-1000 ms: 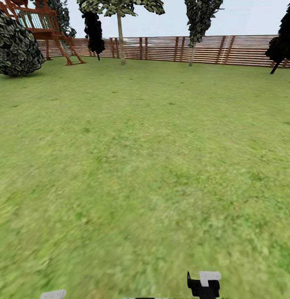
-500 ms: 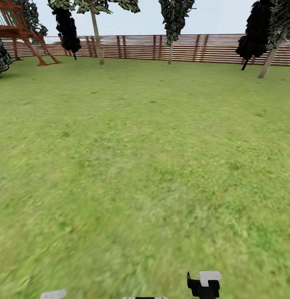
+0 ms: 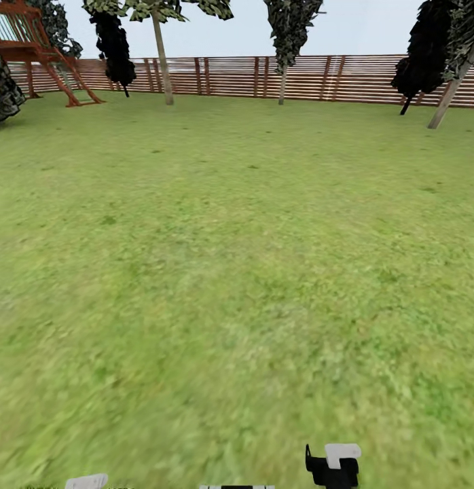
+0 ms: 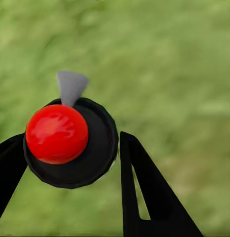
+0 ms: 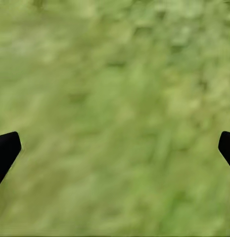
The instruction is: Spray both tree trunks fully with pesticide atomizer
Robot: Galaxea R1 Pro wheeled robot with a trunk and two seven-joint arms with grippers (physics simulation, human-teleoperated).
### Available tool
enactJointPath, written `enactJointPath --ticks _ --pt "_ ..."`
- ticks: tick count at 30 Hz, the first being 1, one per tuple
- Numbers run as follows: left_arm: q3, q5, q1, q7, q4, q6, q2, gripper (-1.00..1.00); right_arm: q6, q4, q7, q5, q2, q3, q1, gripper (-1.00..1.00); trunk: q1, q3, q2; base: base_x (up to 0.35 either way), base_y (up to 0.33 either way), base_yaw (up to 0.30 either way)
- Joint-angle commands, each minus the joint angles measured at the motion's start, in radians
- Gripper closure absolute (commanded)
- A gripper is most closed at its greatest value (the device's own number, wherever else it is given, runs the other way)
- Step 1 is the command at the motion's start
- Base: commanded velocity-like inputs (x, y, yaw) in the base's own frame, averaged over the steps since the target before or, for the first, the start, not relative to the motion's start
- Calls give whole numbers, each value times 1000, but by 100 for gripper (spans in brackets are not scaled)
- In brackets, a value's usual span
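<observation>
In the left wrist view, my left gripper (image 4: 71,143) is shut on the pesticide atomizer (image 4: 90,163), a round black body with a glossy red knob and a grey nozzle, held over blurred grass. My right gripper (image 5: 119,140) is open, with only lawn between its black fingertips (image 5: 6,150). In the head view the garden lawn (image 3: 237,238) stretches to the slatted fence (image 3: 318,78). A tree with a bare leaning trunk (image 3: 449,98) stands at the far right. Another tree with a pale trunk (image 3: 162,64) stands at the back left.
A red-brown wooden play frame (image 3: 33,54) and a round dark bush (image 3: 3,92) sit at the back left. Narrow dark trees (image 3: 286,47) and black ones (image 3: 417,64) line the fence. White and black arm parts (image 3: 335,465) poke in at the bottom edge.
The whole head view has swung right over the last second, then eased back a little. The leaning trunk at the right has come into view. Both arm parts stay in place.
</observation>
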Motion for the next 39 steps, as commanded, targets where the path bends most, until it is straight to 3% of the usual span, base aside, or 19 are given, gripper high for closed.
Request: enactJointPath --ticks 1,18,39 --pt "0 0 0 1 0 1 0 100 0 0 0 0 0 0 0 -100 0 0 0 204 48 264" --pt "2 3 0 5 0 3 5 100 0 0 5 8 -5 2 0 -100 0 -1 0 309 154 34" --pt "2 25 0 5 1 3 4 100 0 0 4 8 -4 2 0 -100 0 -1 0 336 19 244"
